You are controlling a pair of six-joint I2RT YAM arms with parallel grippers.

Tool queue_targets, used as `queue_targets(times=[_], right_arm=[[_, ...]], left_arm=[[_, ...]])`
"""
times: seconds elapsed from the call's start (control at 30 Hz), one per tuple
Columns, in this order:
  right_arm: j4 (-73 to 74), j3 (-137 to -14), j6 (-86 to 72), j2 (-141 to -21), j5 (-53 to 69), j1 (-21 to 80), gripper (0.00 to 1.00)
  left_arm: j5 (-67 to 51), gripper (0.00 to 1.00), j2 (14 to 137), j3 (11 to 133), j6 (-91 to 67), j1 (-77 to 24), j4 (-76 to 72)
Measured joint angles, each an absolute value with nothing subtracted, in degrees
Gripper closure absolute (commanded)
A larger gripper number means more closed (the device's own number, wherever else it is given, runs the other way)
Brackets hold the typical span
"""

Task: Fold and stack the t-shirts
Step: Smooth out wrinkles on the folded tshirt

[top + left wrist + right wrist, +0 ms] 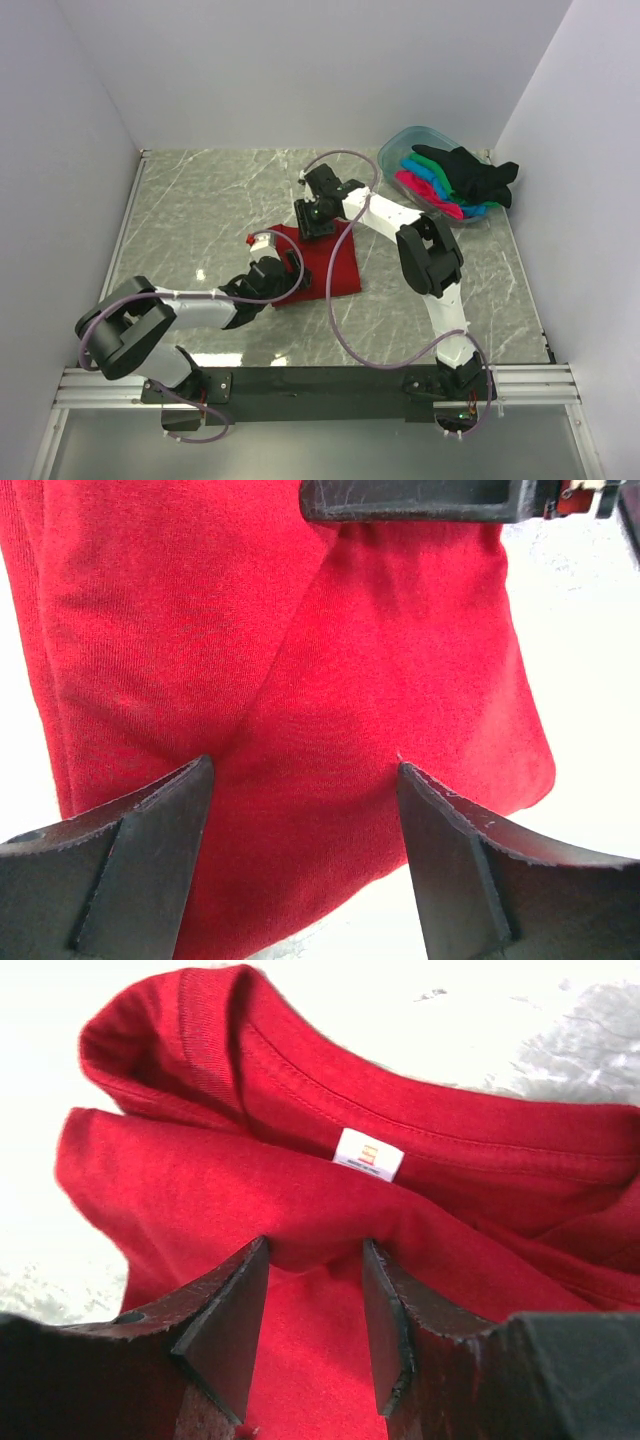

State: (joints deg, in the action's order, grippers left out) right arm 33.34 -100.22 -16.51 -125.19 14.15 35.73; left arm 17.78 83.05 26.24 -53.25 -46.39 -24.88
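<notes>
L gripper [305, 765] jaws apart over dark red t-shirt [380, 680], R gripper [315, 1245] apart astride its collar-side fold; I may pinch just one layer, skewing it.

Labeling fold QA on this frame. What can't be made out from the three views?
Top external: left gripper and right gripper cover much of the dark red t-shirt; fold state hidden.
Top external: the black t-shirt covers the other shirts in the tub; count unclear.
Right wrist: neck label print too small; can't tell whether the fingers pinch cloth.
Left wrist: frame edges crop the shirt.
</notes>
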Motion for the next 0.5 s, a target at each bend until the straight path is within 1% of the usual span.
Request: queue_targets(times=[0.13, 0.23, 0.43, 0.5], right_arm=[[33.3, -100.2, -16.7, -125.0, 13.0, 35.7, 0.50], [32.2, -98.1, -16.7, -122.7, 12.1, 35.7, 0.49], [30.3, -90.1, -17.0, -109.9, 10.2, 35.6, 0.49], [28.5, -86.8, -17.2, -104.9, 10.1, 35.6, 0.49]], left_arm=[[17.9, 0.19, 81.3, 26.2, -53.3, -46.4, -23.5], [18.7, 0.19, 77.6, 26.3, -52.8, -46.5, -20.0], [22.4, 0.16, 68.2, 28.6, -51.7, -46.6, -13.5], [23.1, 0.16, 65.6, 28.8, -51.7, -46.4, -12.4]])
